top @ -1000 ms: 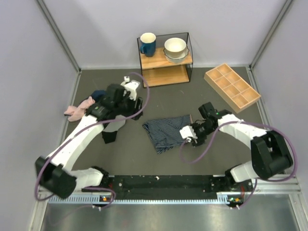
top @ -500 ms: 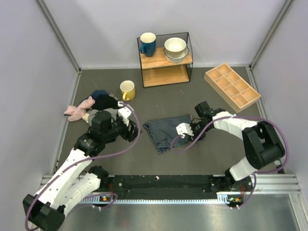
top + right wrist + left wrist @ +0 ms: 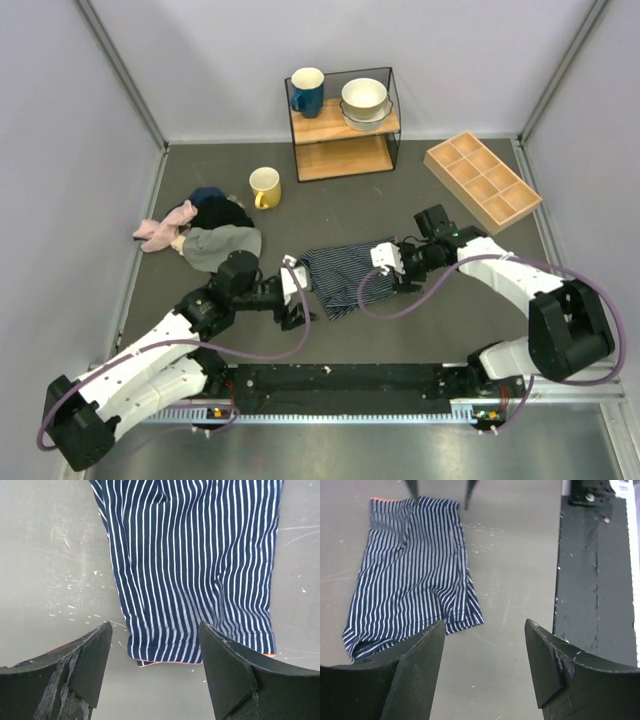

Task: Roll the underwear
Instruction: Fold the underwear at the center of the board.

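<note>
- Your underwear lies flat and unrolled in the middle of the bench; it sits between both arms, so each can reach an end.
- Your left pincer hangs spread and empty just beside the near hem; it faces along the garment, likely so a roll can start from that end.
- Your right pincer is spread too, holding nothing; its jaws frame the opposite, orange-trimmed edge, probably to pin or lift it.
- Rolling has not begun, by my reading; the cloth pile lies well apart to the left, out of the way.
</note>
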Robot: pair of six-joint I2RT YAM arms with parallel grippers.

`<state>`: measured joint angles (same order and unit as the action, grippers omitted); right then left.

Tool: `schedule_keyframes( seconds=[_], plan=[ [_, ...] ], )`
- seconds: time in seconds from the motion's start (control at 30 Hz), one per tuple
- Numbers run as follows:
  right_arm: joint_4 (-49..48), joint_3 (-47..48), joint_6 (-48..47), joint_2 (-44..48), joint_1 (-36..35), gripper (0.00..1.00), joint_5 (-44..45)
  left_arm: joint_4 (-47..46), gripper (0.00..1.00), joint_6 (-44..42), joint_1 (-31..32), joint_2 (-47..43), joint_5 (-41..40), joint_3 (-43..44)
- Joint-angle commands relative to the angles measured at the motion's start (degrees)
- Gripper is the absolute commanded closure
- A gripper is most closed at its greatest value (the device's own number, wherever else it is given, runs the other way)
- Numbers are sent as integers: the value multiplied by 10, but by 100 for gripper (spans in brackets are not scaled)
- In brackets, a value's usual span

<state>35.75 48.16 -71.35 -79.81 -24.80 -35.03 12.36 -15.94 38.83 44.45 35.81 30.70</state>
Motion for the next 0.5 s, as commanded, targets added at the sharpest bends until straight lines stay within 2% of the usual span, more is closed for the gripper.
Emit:
schedule_keyframes(
  seconds=[0.0, 0.3, 0.47],
  plan=[
    [5, -2, 0, 27, 7, 28, -68, -59, 29, -104, 35, 12, 31, -19],
    [14, -16, -35, 13, 9, 28, -22, -58, 28, -192, 109, 113, -55, -6],
    [17, -11, -25, -9, 18, 34, -8, -88, 30, -208, 149, 162, -129, -1]
  ],
)
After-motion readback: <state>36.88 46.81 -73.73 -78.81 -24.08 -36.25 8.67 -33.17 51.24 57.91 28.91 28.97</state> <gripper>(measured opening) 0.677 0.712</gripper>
